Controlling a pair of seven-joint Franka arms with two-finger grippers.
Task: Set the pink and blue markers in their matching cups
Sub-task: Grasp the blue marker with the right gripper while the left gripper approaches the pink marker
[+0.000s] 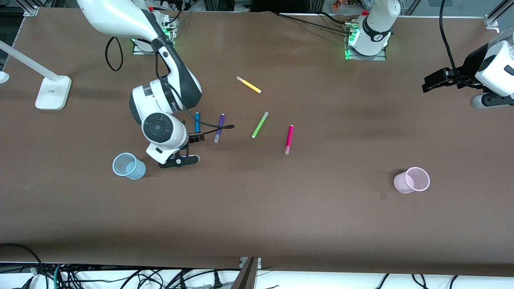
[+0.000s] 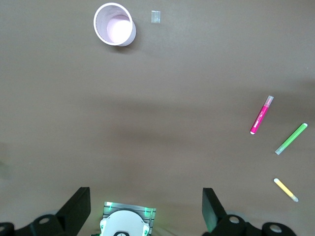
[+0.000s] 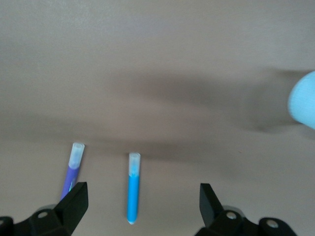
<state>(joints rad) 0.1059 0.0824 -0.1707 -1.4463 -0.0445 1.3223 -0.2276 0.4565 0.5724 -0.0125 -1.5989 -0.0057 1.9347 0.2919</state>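
Observation:
The blue marker (image 1: 197, 122) lies on the brown table beside the purple marker; its end nearer the front camera is hidden under my right gripper (image 1: 188, 149). In the right wrist view the blue marker (image 3: 133, 189) lies between the wide-open fingers of the right gripper (image 3: 142, 192), nearer one finger. The pale blue cup (image 1: 128, 165) stands upright close by, toward the right arm's end; its edge shows in the right wrist view (image 3: 304, 98). The pink marker (image 1: 289, 139) (image 2: 261, 115) lies mid-table. The pale pink cup (image 1: 413, 180) (image 2: 114, 24) stands toward the left arm's end. My left gripper (image 1: 435, 82) (image 2: 145, 196) waits open and empty, high over that end.
A purple marker (image 1: 219, 127) (image 3: 73, 169) lies beside the blue one. A green marker (image 1: 260, 125) (image 2: 291, 138) and a yellow marker (image 1: 249, 84) (image 2: 286, 190) lie mid-table. A white lamp base (image 1: 52, 92) stands at the right arm's end.

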